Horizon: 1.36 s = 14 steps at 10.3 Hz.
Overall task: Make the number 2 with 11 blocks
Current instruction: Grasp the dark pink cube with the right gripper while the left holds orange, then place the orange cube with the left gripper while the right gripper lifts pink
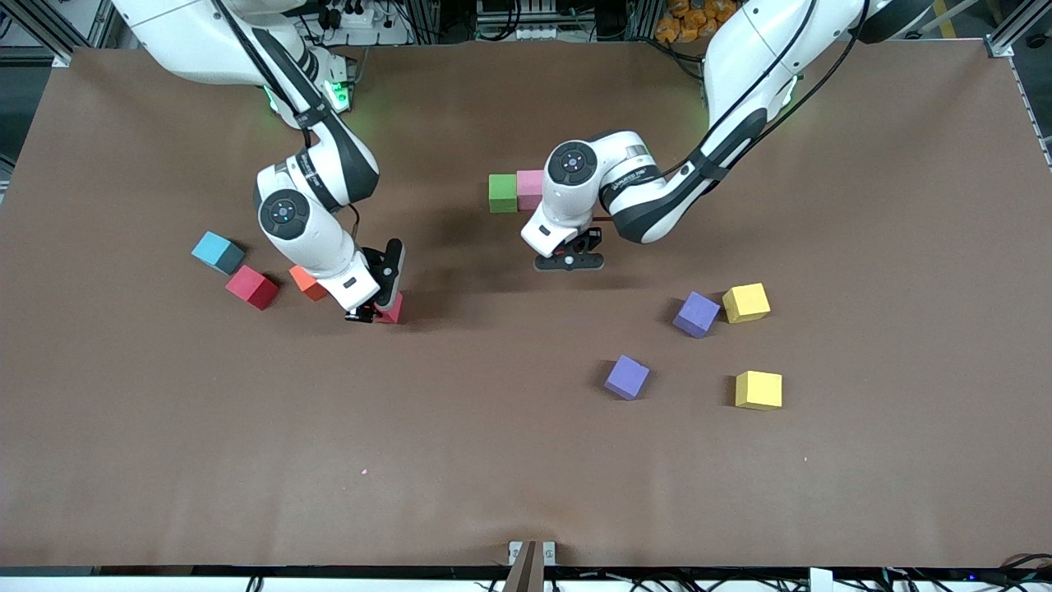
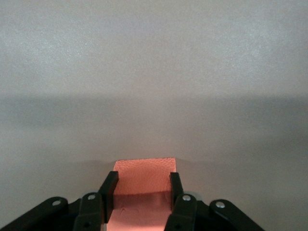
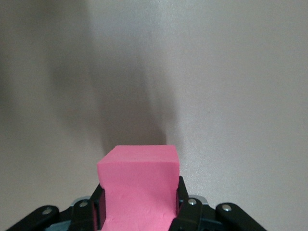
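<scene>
Right gripper (image 1: 374, 315): held up over the table, toward the right arm's end; its fingers (image 3: 181, 195) are clamped on a small matte foam cube of red-pink colour (image 1: 392, 310), which shows bright pink in the right wrist view (image 3: 139, 185).
Left gripper (image 2: 142, 188): near the middle of the table, hidden under its own wrist in the front view; its fingers (image 2: 109, 185) are closed on a small matte foam cube of orange-salmon colour (image 2: 143, 180), seen only in the left wrist view.
Started row: a green foam cube (image 1: 502, 193) and a light pink foam cube (image 1: 530, 190) stand touching, side by side, farther from the front camera than the left gripper's spot.
Cluster by the right arm: a light-blue foam cube (image 1: 218, 252), a red foam cube (image 1: 251, 287) just beside it and nearer the camera, and an orange foam cube (image 1: 306, 282) partly covered by the right arm.
Loose cubes toward the left arm's end: a purple foam cube (image 1: 696, 314) almost touching a yellow foam cube (image 1: 746, 302); nearer the camera, a second purple foam cube (image 1: 627, 377) and a second yellow foam cube (image 1: 759, 390), well apart.
Table (image 1: 460, 477): covered in plain brown matte material.
</scene>
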Available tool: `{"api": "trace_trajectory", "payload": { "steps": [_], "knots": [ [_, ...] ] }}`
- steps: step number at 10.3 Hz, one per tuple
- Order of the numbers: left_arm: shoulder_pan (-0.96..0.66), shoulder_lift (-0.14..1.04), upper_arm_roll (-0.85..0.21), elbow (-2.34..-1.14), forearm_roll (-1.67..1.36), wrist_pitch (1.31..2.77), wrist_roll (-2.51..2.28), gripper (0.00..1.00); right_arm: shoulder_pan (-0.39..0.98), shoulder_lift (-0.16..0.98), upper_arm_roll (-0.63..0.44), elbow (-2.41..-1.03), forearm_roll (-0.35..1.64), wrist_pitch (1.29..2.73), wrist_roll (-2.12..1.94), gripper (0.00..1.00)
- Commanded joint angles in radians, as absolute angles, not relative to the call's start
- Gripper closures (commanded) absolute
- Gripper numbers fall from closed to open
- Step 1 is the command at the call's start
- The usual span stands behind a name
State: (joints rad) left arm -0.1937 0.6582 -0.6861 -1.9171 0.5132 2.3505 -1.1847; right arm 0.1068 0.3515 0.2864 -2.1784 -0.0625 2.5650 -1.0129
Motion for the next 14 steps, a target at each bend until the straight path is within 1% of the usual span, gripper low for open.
{"api": "trace_trajectory", "payload": {
  "steps": [1,3,5,6,7,8,11,13,14],
  "knots": [
    [-0.212,0.664,-0.678,-1.933,0.542,2.344,-1.227,0.63,0.110,0.341,0.293,-2.175,-0.046,2.559,-1.032,0.61],
    [-0.212,0.664,-0.678,-1.933,0.542,2.344,-1.226,0.60,0.110,0.339,0.293,-2.175,-0.046,2.559,-1.031,0.61],
    [-0.213,0.664,-0.678,-1.933,0.542,2.344,-1.226,0.60,0.110,0.341,0.293,-2.175,-0.046,2.559,-1.031,0.61],
    [-0.212,0.664,-0.678,-1.931,0.541,2.344,-1.226,0.57,0.110,0.341,0.295,-2.174,-0.046,2.559,-1.031,0.61],
    [-0.212,0.666,-0.678,-1.925,0.541,2.344,-1.226,0.16,0.110,0.342,0.295,-2.174,-0.046,2.559,-1.031,0.61],
    [-0.213,0.669,-0.678,-1.916,0.540,2.344,-1.224,0.00,0.110,0.342,0.295,-2.172,-0.046,2.559,-1.031,0.61],
    [-0.213,0.667,-0.678,-1.872,0.535,2.344,-1.226,0.00,0.109,0.344,0.313,-2.163,-0.045,2.557,-1.026,0.61],
    [-0.204,0.631,-0.678,-1.870,0.528,2.339,-1.227,0.00,0.110,0.342,0.324,-2.157,-0.045,2.557,-1.020,0.61],
    [-0.196,0.599,-0.681,-1.868,0.522,2.307,-1.227,0.00,0.110,0.344,0.330,-2.154,-0.040,2.557,-1.019,0.61]
  ]
}}
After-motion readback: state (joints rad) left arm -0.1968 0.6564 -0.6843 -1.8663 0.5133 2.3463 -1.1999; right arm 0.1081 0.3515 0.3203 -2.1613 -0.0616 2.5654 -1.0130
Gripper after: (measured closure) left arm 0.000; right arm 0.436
